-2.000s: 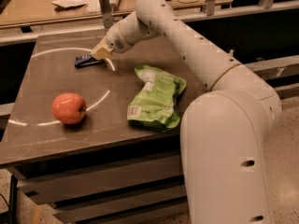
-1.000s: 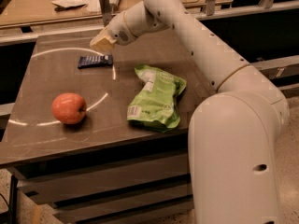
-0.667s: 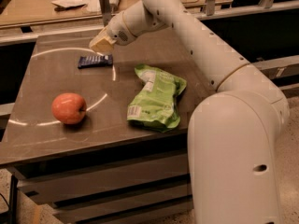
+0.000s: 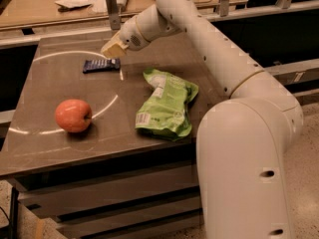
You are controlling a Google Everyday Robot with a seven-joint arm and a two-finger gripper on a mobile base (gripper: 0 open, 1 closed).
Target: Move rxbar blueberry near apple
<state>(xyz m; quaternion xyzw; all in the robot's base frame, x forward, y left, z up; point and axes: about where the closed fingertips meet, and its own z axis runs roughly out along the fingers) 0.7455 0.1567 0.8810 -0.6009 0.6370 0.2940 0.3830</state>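
The rxbar blueberry, a small flat dark navy bar, lies on the brown table toward the far left. The red-orange apple sits near the table's front left, well apart from the bar. My gripper hangs just above and to the right of the bar, at the end of the white arm that reaches over from the right. It holds nothing that I can see.
A large light-green snack bag lies in the middle of the table, right of the apple. The arm's white base stands at the front right. A wooden bench with clutter runs behind the table.
The gripper has lifted off the bar and moved up and slightly right; it is still moving slowly and opening. The bar stays flat on the table and the apple has not moved.
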